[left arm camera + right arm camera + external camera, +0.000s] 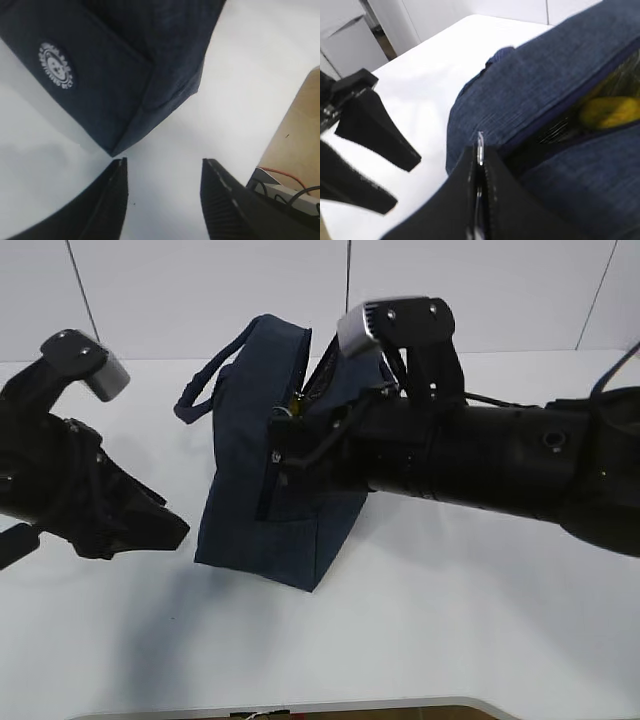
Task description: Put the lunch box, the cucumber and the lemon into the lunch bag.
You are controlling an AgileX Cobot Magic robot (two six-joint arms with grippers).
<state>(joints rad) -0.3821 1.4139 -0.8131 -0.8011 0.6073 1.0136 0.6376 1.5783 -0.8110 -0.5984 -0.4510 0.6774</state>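
The dark navy lunch bag [270, 500] stands on the white table, its zip partly open at the top. The yellow lemon [612, 112] lies inside, against the silver lining. The lunch box and the cucumber are out of view. My right gripper [282, 445] is at the bag's top front edge; in the right wrist view [480, 150] it is shut on the metal zip pull [480, 141]. My left gripper [164, 165] is open and empty well above the table, close to the bag's lower corner [115, 147]; in the exterior view [160, 525] it is left of the bag.
One of the bag's loop handles [205, 385] hangs to its back left. A round white logo [56, 65] marks the bag's side. A wooden panel with wires [300, 140] lies beyond the table's edge. A white wall stands behind.
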